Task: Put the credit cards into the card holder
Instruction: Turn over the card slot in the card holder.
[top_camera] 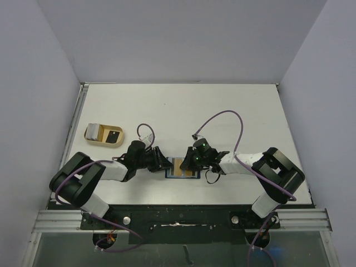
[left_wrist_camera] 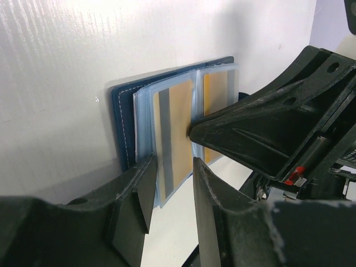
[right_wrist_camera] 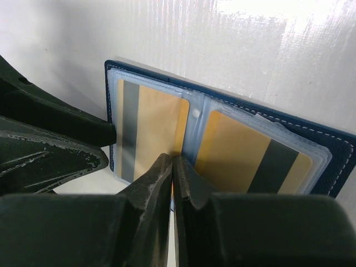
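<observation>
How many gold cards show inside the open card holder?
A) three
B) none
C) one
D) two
D: the right wrist view shows a gold card under one clear sleeve and a second gold card under the next, inside the card holder.

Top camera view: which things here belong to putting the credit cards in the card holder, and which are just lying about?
Part of the job:
- card holder, lying open
- two gold cards in its clear sleeves
- black card, in the beige tray

Just lying about:
- the beige tray itself
- pale grey-white item in it
</observation>
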You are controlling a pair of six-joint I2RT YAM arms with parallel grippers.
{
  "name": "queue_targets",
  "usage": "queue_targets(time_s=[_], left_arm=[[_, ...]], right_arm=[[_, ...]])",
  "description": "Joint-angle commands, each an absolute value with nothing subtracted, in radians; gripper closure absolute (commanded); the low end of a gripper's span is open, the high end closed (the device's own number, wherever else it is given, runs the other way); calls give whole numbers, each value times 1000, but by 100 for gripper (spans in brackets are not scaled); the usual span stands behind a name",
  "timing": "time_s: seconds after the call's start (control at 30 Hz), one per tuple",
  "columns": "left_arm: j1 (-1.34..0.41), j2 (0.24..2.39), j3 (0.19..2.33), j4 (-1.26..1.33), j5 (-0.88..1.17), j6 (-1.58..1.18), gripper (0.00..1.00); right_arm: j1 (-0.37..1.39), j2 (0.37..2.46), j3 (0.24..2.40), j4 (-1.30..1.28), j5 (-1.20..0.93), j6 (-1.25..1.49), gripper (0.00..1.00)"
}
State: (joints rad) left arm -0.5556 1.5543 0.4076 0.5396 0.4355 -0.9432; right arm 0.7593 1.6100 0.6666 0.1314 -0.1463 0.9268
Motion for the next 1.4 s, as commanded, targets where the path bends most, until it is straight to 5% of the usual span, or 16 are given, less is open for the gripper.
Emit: queue_targets(time_s=[0.0, 0.47, 1.37], left_arm=[[-561, 1555, 408, 614, 455, -951, 69], [-577, 1500, 422, 674, 520, -1029, 72], [-634, 1538, 482, 707, 523, -1046, 73]], right_arm=[[762, 1628, 662, 119, -116, 910, 95], [762, 1624, 669, 116, -115, 910, 93], [762, 1470, 646, 102, -9, 881, 72]])
